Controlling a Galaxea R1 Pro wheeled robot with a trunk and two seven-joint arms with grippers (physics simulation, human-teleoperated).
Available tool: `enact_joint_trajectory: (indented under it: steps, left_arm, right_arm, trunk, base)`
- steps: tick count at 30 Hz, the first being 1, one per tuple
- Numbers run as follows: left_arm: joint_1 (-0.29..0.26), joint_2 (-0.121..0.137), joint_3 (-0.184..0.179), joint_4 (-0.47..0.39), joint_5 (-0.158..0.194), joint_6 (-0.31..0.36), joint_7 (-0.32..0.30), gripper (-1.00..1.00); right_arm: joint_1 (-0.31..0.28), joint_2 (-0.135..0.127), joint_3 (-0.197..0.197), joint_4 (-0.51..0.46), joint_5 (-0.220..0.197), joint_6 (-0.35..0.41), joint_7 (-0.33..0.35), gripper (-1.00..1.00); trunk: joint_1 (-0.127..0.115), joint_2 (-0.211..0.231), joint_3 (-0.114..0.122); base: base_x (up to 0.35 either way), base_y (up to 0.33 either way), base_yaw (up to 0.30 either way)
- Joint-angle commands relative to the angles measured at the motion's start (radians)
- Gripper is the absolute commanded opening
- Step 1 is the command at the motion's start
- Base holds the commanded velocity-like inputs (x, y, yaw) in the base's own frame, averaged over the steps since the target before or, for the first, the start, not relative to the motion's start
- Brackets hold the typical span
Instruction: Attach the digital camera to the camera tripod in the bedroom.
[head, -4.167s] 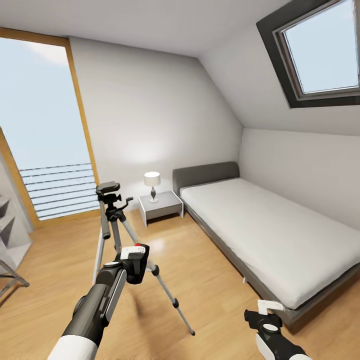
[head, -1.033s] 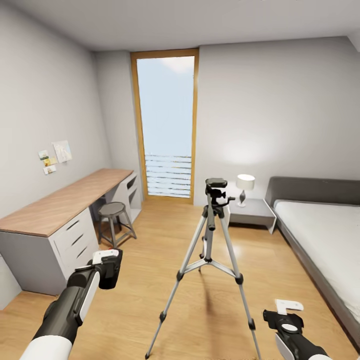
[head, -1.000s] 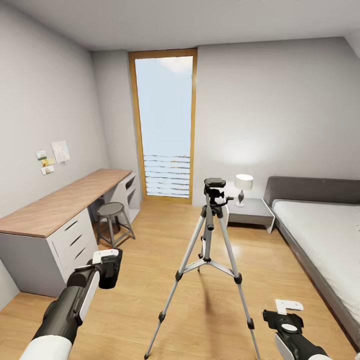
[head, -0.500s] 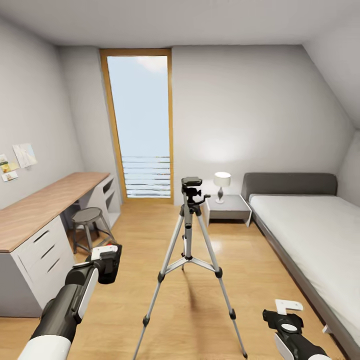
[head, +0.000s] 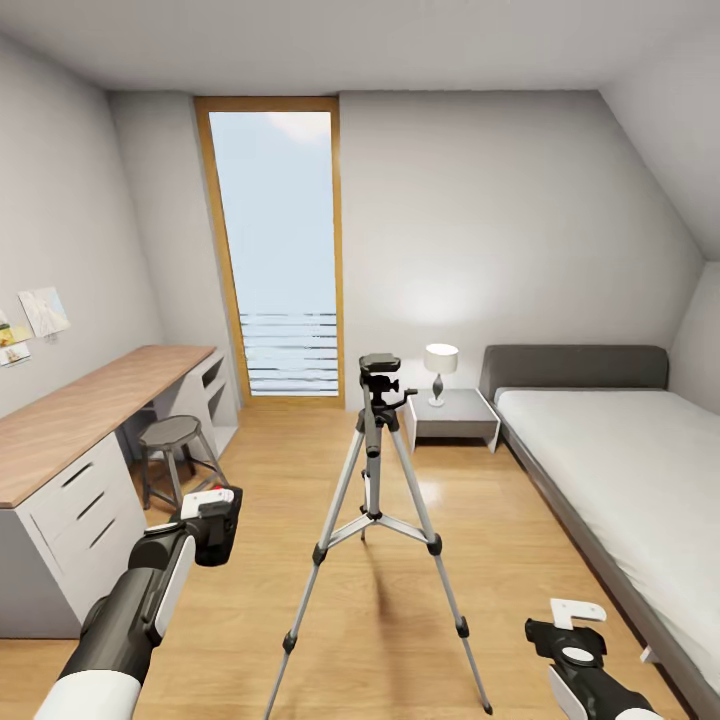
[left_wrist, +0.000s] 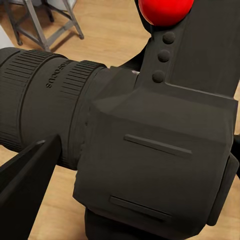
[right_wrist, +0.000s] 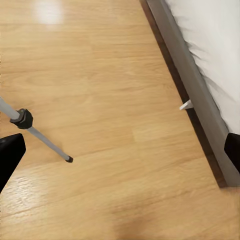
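Since half a second ago the whole view has shifted only a little, so it is the robot's head or base that turned; the camera tripod (head: 374, 520) itself stands at the same place on the wood floor (head: 400, 620), now almost in the middle of the view. A few seconds before, the robot looked more to the right, at the bed and a skylight.

Nearest, on the left, the left gripper (head: 212, 522) is clamped on the digital camera (left_wrist: 150, 150); the left wrist view shows its ribbed lens and red button close up. On the right, low and near, the right gripper (head: 566, 633) holds nothing; its fingers (right_wrist: 10, 152) stand wide apart above the floor, near one tripod foot and the bed (head: 620, 470) frame.

Further away, the tripod head (head: 380, 375) is bare, so the camera is not yet mounted. I judge the step to be the approach. Next the robot must come closer and lift the camera above the head plate, then lower it straight.

Beyond stand the desk (head: 80, 420), stool (head: 172, 450), nightstand with lamp (head: 440, 370) and tall window (head: 275, 250).
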Motion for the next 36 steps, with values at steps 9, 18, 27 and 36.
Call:
enact_joint_trajectory:
  steps: [9, 18, 27, 36]
  left_arm:
    - [0.0, 0.0, 0.0, -0.003, 0.002, 0.004, 0.004, -1.0]
    - [0.002, 0.003, 0.0, -0.005, 0.003, 0.004, 0.003, -1.0]
    - [0.003, 0.005, 0.001, -0.006, 0.005, 0.005, 0.001, -1.0]
    - [0.003, 0.005, 0.001, -0.006, 0.005, 0.005, 0.001, -1.0]
  right_arm:
    - [0.0, 0.001, -0.004, 0.001, -0.005, -0.006, 0.0, 1.0]
    - [0.001, 0.002, -0.005, 0.006, -0.001, -0.015, -0.037, 1.0]
    - [0.001, 0.003, -0.005, 0.006, -0.001, -0.007, -0.061, 1.0]
    - [0.001, 0.003, -0.005, 0.006, -0.001, -0.007, -0.071, 1.0]
  trunk:
    - [0.0, -0.001, 0.0]
    - [0.0, -0.001, 0.0]
    - [0.0, -0.001, 0.0]
    - [0.0, -0.001, 0.0]
  base:
    - [0.0, 0.0, 0.0]
    - [0.0, 0.0, 0.0]
    - [0.0, 0.103, 0.0]
    - [0.0, 0.282, 0.0]
